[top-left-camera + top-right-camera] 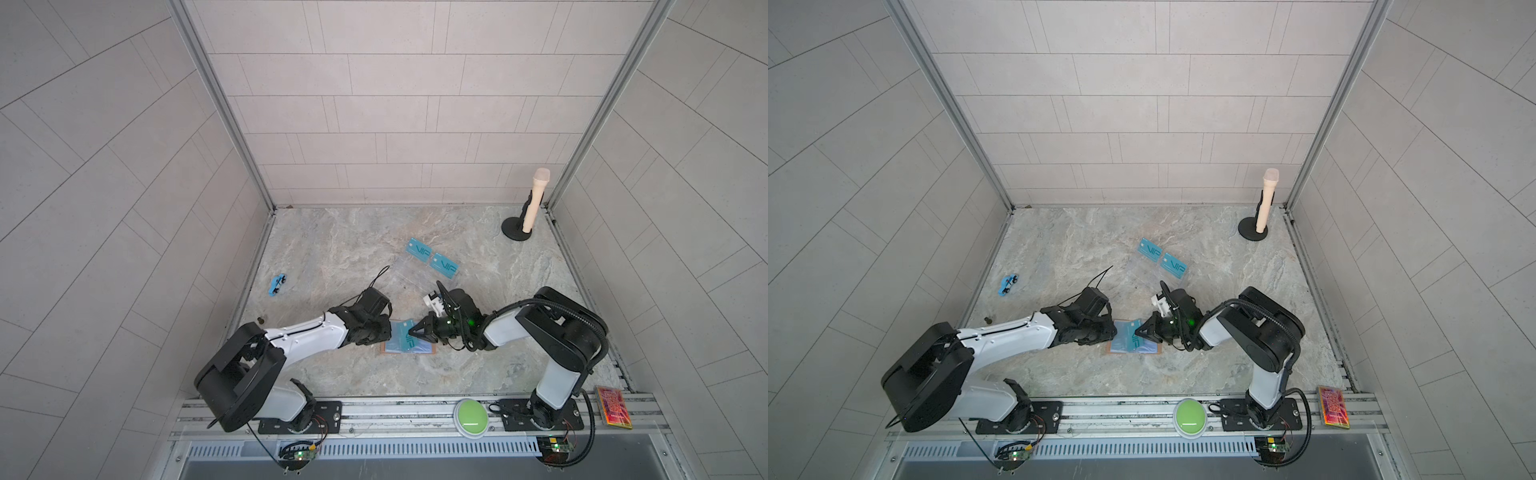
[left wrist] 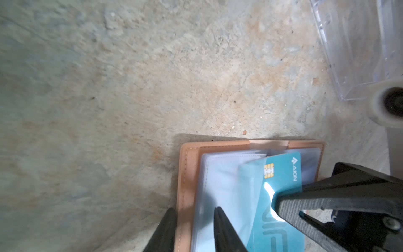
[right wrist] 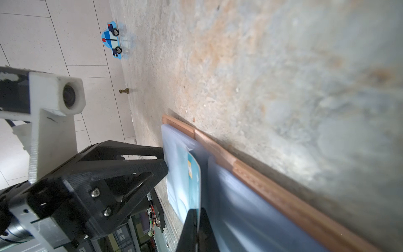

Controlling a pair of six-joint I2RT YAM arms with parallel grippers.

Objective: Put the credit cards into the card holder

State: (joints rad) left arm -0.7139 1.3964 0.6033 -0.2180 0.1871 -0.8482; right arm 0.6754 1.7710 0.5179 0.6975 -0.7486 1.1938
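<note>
Clamping teal card (image 2: 283,172), R pincer (image 1: 411,332) closed tight; L pincer (image 2: 194,215) half-spread astride card holder (image 2: 185,174) edge.

Soft even light, blurry wrist views

White arm shells (image 1: 305,332), black joints, cables, triangular black tools (image 1: 411,332).

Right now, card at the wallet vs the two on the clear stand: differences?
Wallet card is pinched by the right gripper; stand cards are untouched. Wallet card is part-tucked in a wallet sleeve; stand cards sit fully exposed on the clear stand. All teal, VIP lettering.
</note>
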